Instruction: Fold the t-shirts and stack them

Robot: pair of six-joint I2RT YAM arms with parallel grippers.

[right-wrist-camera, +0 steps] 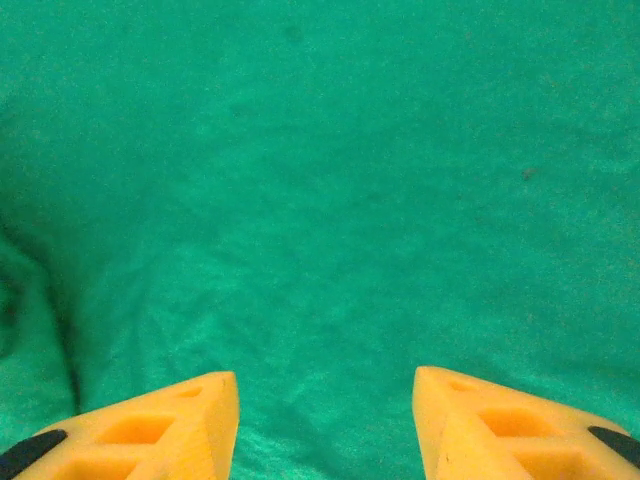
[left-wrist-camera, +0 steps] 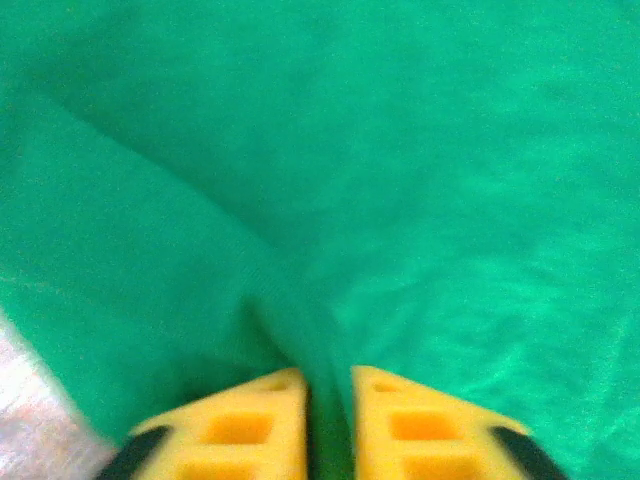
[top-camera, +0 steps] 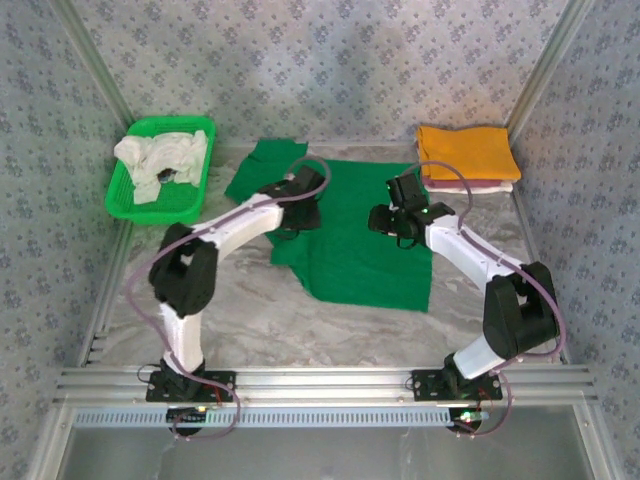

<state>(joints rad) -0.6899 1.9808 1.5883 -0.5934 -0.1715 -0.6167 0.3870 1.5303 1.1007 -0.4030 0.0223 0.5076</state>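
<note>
The bright green t-shirt [top-camera: 360, 245] lies spread across the middle of the table, one sleeve reaching toward the back left. My left gripper [top-camera: 297, 215] sits on its left part, shut on a pinched ridge of green cloth [left-wrist-camera: 329, 400] between the yellow fingers [left-wrist-camera: 250, 425]. Over the shirt's right part, my right gripper [top-camera: 392, 222] stands open above flat green cloth [right-wrist-camera: 330, 230], with nothing between its yellow fingers [right-wrist-camera: 180, 425]. A folded orange-yellow t-shirt [top-camera: 466, 152] tops a stack of pale shirts [top-camera: 470, 185] at the back right.
A rigid green mesh basket [top-camera: 135, 205] at the back left holds crumpled whitish shirts [top-camera: 160, 160]. Bare marbled table [top-camera: 250, 320] lies in front of the green shirt. Patterned walls close in the left, back and right sides.
</note>
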